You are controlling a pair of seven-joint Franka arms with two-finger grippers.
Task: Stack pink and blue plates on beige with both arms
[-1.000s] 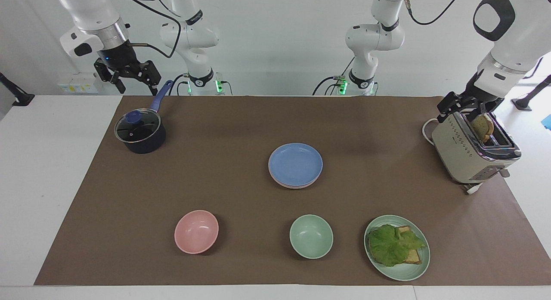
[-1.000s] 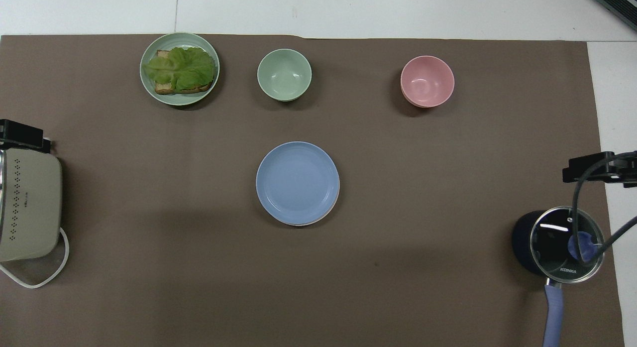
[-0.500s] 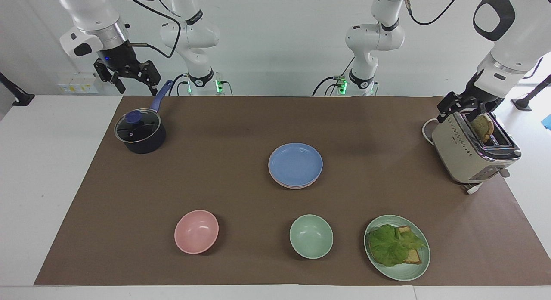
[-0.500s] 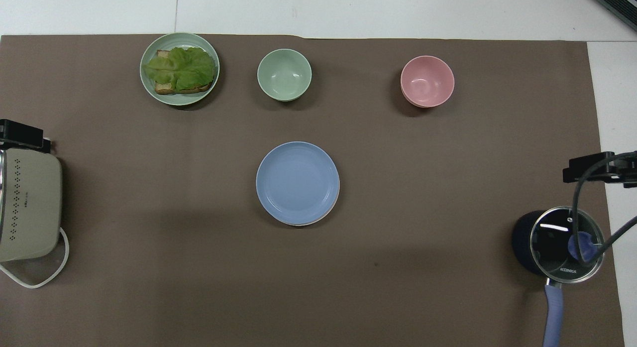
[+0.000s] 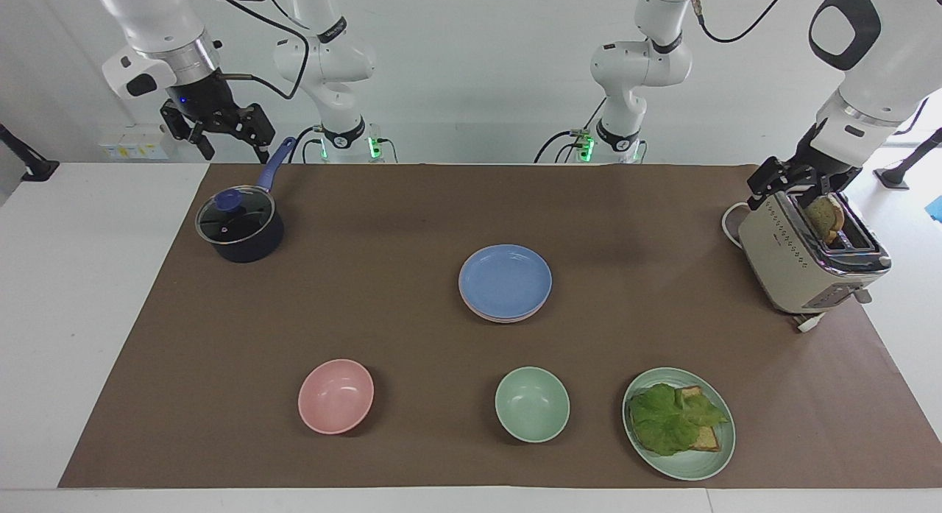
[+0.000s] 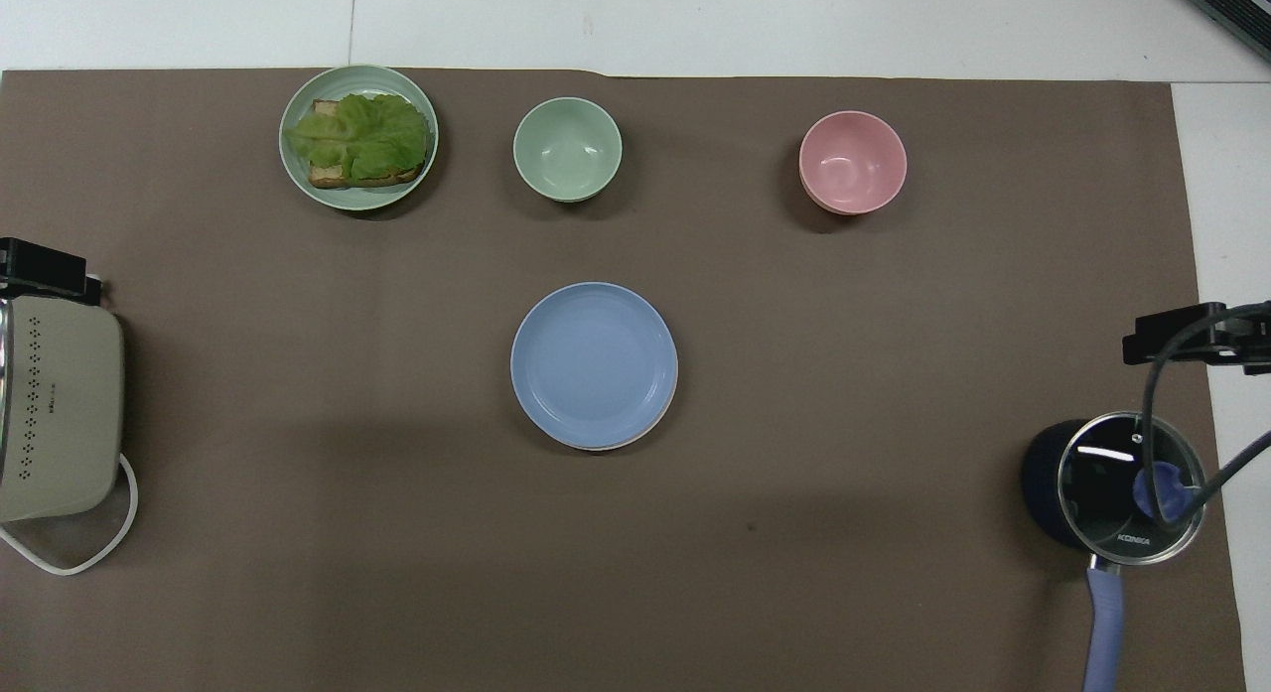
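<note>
A blue plate (image 5: 505, 280) (image 6: 594, 362) lies on top of a stack in the middle of the brown mat. Just under it a thin rim of the pink plate (image 5: 508, 319) shows. The beige plate is hidden beneath them. My right gripper (image 5: 234, 146) hangs open over the table's edge beside the saucepan's handle, at the right arm's end; its tip (image 6: 1187, 335) shows in the overhead view. Open too, my left gripper (image 5: 791, 188) (image 6: 40, 270) hovers at the toaster's top. Neither gripper holds a plate.
A dark saucepan (image 5: 239, 227) with a glass lid and blue handle stands near the right arm. A cream toaster (image 5: 798, 259) with bread in its slot stands near the left arm. Farthest from the robots are a pink bowl (image 5: 335, 395), a green bowl (image 5: 532, 404) and a green plate (image 5: 699, 465) with lettuce on toast.
</note>
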